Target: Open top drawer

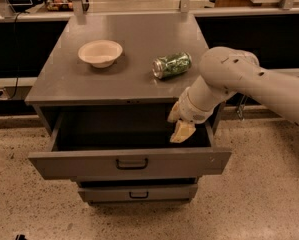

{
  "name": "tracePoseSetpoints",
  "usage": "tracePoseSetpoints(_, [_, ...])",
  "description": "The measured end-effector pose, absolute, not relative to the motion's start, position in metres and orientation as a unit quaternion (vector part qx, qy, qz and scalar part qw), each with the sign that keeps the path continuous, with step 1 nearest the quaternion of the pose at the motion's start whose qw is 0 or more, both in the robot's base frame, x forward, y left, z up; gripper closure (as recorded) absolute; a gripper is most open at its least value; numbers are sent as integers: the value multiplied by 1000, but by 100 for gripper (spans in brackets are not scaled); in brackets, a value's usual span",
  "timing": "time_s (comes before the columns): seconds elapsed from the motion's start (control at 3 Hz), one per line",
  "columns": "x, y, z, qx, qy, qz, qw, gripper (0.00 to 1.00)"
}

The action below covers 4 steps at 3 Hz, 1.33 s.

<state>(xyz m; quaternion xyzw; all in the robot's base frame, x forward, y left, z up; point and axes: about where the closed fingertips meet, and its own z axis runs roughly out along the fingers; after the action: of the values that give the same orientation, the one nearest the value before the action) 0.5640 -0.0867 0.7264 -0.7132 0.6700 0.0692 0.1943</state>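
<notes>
The top drawer (84, 163) is seen pulled well out from under the table (134, 84), its dark inside laid bare and its black pull handle (132, 163) left untouched at the centre of the front. The opening is judged done, or all but done. The hand (180, 124) is hung over the right rear part of the open box, just below the table's front edge, holding nothing. It is about half open.

What is called for next is a closing of the fingers, with the drawer's right wall and the table edge kept clear. A pale bowl (100, 52) and a green can (172, 65) lying on its side are found on the table, the can close by the arm (229, 76). A lower drawer (137, 193) is seen slightly open beneath.
</notes>
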Motion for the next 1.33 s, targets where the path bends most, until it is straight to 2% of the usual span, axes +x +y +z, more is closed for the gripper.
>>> tracePoseSetpoints(0.33, [574, -88, 708, -708, 676, 67, 193, 65])
tracePoseSetpoints(1.0, [555, -90, 679, -707, 677, 90, 183, 84])
tracePoseSetpoints(1.33, [525, -90, 669, -710, 672, 125, 169, 83])
